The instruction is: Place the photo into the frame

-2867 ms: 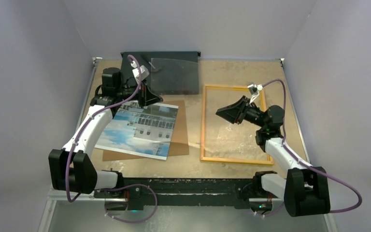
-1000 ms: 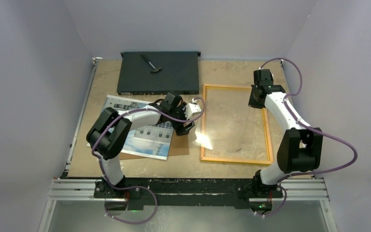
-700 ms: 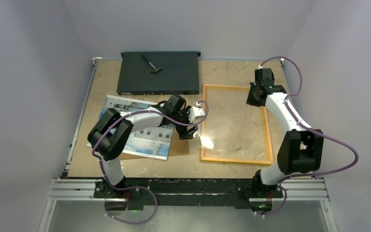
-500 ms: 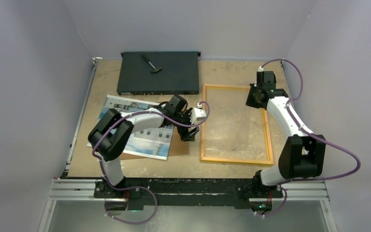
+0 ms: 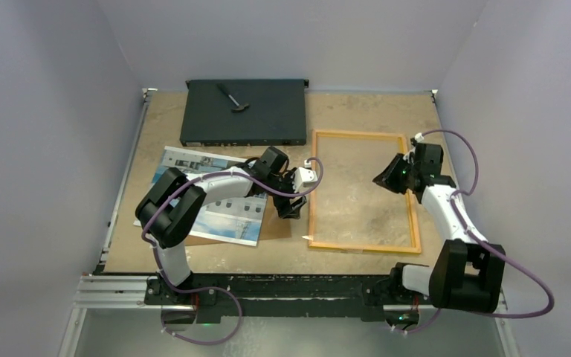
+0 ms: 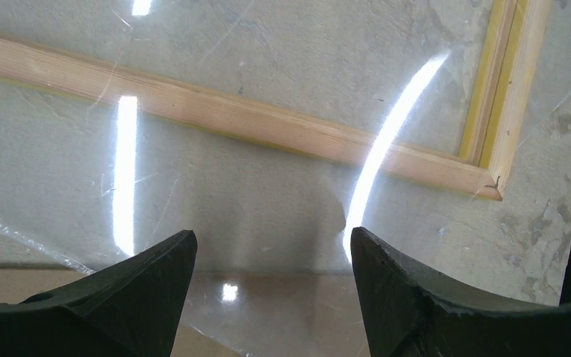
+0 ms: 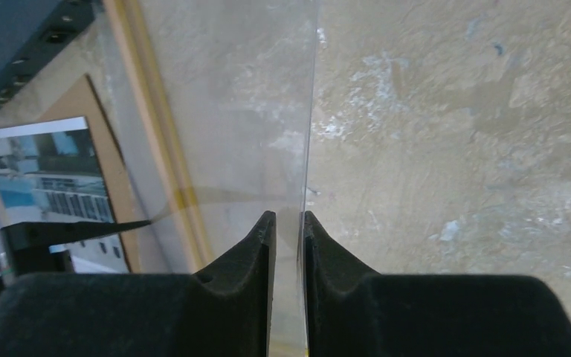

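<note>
Yellow-orange rectangular frame [image 6: 253, 123]: pale bare wood, visible grain, matt.
Clear pane [image 7: 230, 97]: glossy transparent sheet, fine scratches, bright glare.
Building photo [image 5: 223, 219]: paper, slight sheen.
Brown backing board [image 5: 276, 223]: matt card.
Flat black box [image 5: 268, 123]: matt, smooth.
Beige tabletop [image 5: 357, 111]: rough, mottled, scuffed.
Left gripper fingers [image 6: 119, 297]: matt black.

A robotics lab test cell: plain pale walls [image 5: 59, 111] box in a scuffed tabletop [image 5: 357, 111], with a left arm [image 5: 219, 182] and right arm [image 5: 446, 212] bolted beside a metal rail [image 5: 111, 291].
</note>
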Controlling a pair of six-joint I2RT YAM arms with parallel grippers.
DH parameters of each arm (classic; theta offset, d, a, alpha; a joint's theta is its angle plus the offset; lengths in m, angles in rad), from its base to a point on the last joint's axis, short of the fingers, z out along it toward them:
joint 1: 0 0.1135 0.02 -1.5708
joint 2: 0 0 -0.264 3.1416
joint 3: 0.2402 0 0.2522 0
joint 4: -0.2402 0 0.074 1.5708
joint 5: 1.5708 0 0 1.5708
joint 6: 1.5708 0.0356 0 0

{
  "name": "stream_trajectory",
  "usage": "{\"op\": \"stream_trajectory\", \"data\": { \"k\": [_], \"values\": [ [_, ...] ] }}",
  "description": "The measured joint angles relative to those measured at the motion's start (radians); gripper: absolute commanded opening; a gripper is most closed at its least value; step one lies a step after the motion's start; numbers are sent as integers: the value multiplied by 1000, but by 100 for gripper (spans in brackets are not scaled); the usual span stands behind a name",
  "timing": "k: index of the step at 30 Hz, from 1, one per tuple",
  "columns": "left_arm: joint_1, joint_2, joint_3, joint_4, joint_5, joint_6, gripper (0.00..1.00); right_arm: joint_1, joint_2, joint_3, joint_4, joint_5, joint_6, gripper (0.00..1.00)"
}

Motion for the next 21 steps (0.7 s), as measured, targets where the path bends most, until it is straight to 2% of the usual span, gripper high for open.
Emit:
{"op": "stream_trajectory", "data": {
  "k": [4, 8, 15, 17, 19, 21],
  "values": [
    [0, 0, -1, 1, 6, 0, 73, -14, -70, -53, 70, -84, 40, 26],
    [0, 0, -3, 1, 13, 1, 72, -16, -125, -142, 170, -156, 86, 46],
    [0, 0, -7, -1, 22, 2, 70, -16, -153, -378, 338, -274, 194, 49],
    [0, 0, -7, -1, 23, 2, 70, -16, -153, -397, 347, -294, 210, 41],
    [0, 0, -7, -1, 23, 2, 70, -16, -166, -397, 362, -301, 220, 24],
    [0, 0, -7, -2, 23, 2, 76, -16, -194, -395, 365, -303, 227, 3]
  ]
}}
